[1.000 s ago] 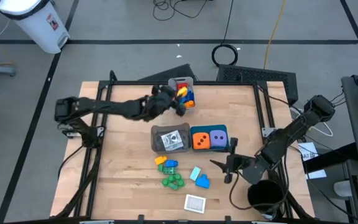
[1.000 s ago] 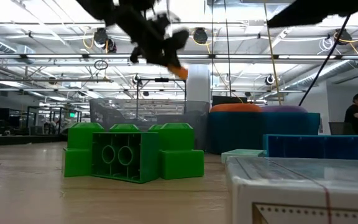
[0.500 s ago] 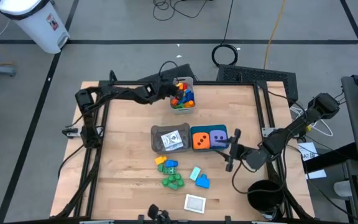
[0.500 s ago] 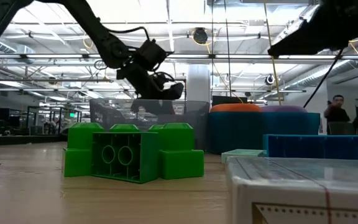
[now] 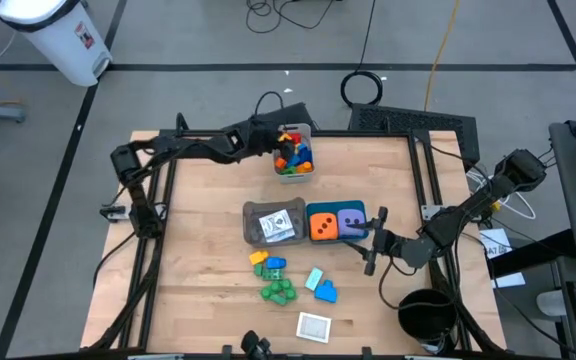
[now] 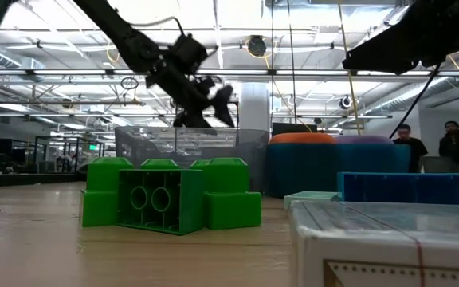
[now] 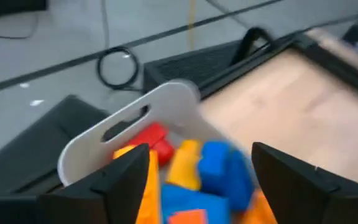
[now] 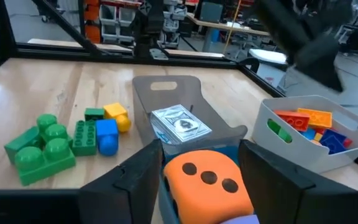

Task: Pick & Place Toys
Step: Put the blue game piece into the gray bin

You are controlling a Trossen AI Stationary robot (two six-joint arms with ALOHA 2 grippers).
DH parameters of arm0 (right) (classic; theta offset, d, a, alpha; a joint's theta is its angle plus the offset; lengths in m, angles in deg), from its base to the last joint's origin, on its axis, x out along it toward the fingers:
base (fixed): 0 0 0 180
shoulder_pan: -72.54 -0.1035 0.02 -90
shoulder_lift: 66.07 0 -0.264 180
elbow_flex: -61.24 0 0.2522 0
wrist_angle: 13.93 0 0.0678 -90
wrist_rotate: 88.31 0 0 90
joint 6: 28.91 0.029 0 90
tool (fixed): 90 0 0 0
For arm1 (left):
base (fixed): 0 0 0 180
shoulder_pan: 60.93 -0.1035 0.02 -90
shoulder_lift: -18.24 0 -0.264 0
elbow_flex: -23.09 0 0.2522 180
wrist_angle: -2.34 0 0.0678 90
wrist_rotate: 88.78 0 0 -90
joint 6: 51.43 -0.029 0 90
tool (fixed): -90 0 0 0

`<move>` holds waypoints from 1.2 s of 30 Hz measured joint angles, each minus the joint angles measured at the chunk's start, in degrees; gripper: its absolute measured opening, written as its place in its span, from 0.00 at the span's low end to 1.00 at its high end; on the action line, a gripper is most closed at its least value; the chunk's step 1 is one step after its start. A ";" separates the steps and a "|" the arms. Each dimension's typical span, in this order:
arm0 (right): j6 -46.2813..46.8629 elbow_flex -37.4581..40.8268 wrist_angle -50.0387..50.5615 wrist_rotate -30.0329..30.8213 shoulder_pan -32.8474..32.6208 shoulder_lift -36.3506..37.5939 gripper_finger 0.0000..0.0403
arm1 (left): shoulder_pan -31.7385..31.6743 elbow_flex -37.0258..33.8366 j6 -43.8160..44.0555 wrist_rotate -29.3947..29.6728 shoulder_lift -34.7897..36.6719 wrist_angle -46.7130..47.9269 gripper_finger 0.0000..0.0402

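Observation:
My left gripper (image 5: 273, 141) hangs open over the pale grey bin (image 7: 129, 121) at the table's far edge. The bin holds red, yellow, blue and orange bricks (image 7: 194, 165). My right gripper (image 5: 373, 241) stands open at the right end of the teal bin (image 5: 337, 239), which holds the orange die (image 8: 207, 177) and the purple die (image 5: 350, 224). In the right wrist view the orange die shows between the fingers; I see no touch. Loose green bricks (image 5: 278, 290), a yellow, blue and green cluster (image 5: 268, 264), a blue brick (image 5: 325, 292) and a white-edged card (image 5: 314, 326) lie on the near half of the table.
A grey bin (image 5: 275, 223) with a card in it stands left of the teal bin. A small teal card (image 5: 314, 277) lies beside the blue brick. People show in the room beyond the table (image 6: 409, 147). Bare wood lies on the table's left half (image 5: 198, 250).
My left gripper has swung from above the table toward the far edge, come over the pale grey bin and opened; the orange brick it carried is gone from its fingers. My right gripper has moved toward the far edge, up to the teal bin's right end.

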 joint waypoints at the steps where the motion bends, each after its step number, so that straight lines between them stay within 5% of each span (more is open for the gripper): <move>1: 0.11 0.00 -0.03 -0.09 -0.05 0.00 0.51 | 0.00 0.00 0.67 -1.36 1.55 1.66 0.74; 8: 1.98 0.02 -2.51 -12.58 -0.32 -1.72 0.58 | 3.66 -0.51 1.89 -9.99 13.49 10.19 0.81; 14: 7.12 -6.70 -3.02 -23.60 -2.20 -9.57 0.65 | 14.07 -8.07 -0.55 -1.16 23.55 6.90 0.79; 19: 6.55 -20.96 12.97 -23.97 -4.45 -20.73 0.65 | 22.03 -16.69 2.12 7.01 28.09 0.43 0.77; 25: 9.91 -35.04 30.07 -24.19 -3.78 -34.26 0.65 | 27.54 -21.18 9.06 8.78 29.08 -1.57 0.76; 29: 12.33 -39.28 33.81 -28.37 -3.39 -39.54 0.65 | 30.12 -21.13 11.30 8.16 29.07 -2.06 0.76; 36: 17.86 -40.11 42.08 -26.72 -1.76 -41.99 0.65 | 32.99 -21.11 9.33 8.60 29.05 -3.22 0.76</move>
